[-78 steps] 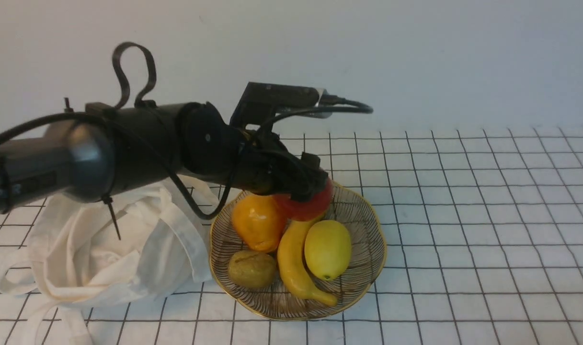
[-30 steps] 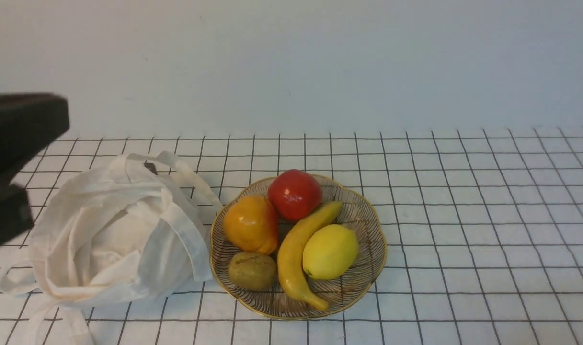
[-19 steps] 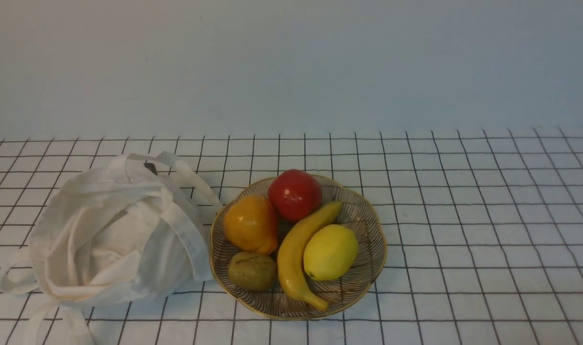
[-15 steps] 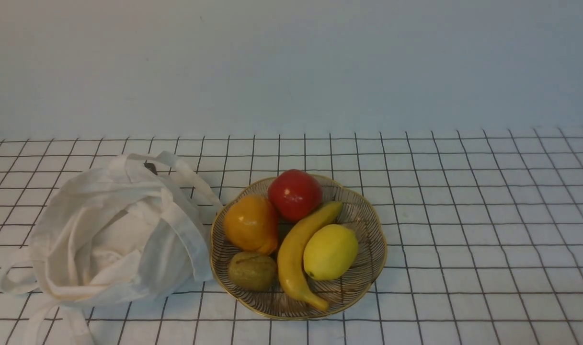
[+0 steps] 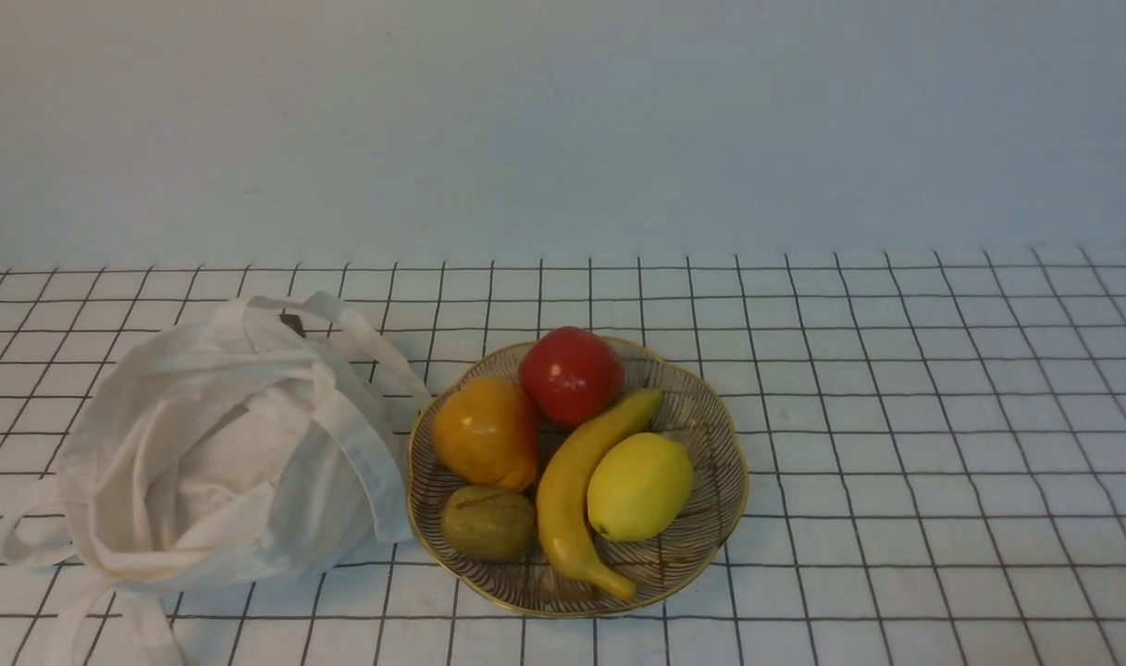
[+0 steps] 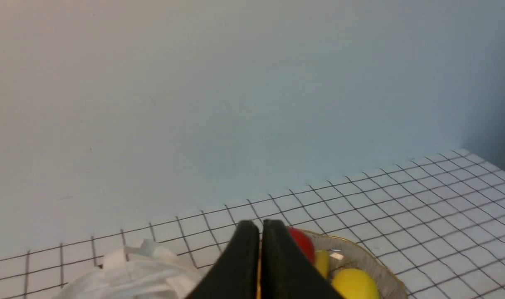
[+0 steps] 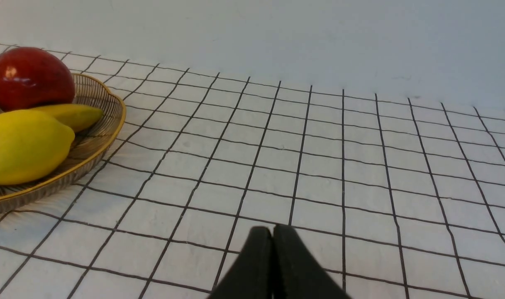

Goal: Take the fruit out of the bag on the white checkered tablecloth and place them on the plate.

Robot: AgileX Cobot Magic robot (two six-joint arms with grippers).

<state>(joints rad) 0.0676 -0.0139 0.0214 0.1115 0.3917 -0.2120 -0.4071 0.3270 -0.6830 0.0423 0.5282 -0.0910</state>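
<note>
the apple [image 5: 571, 377] sits on the plate [image 5: 703, 561], at its far side, touching or nearly touching the orange pear-shaped fruit [image 5: 486, 434] and close to the banana [image 5: 572, 490]; the lemon [image 5: 640, 487] and a brownish-green fruit [image 5: 488, 524] share the dish. the left jaws [image 6: 262, 232] are together, with nothing between them, and the right jaws [image 7: 273, 236] are likewise closed on nothing. the bag [image 5: 322, 499] lies slumped beside the plate on the white checkered tablecloth [image 5: 942, 462], its mouth showing only folds of cloth, though its depths cannot be fully seen

as a judgement, the task looks done, and the apple needs no further handling. if it had to be shifted, its round, glossy skin would likely be smooth and prone to roll or slip, firm rather than squashy, and moderate in weight if real; it may be a light imitation. the best hold would be across its widest part, from above, with the jaws spread well and pressed evenly, keeping clear of the pear-shaped neighbour. the bag would be soft and floppy, best taken by a strap or a fold of the rim, and the glass plate probably brittle, better left unpressed
</note>
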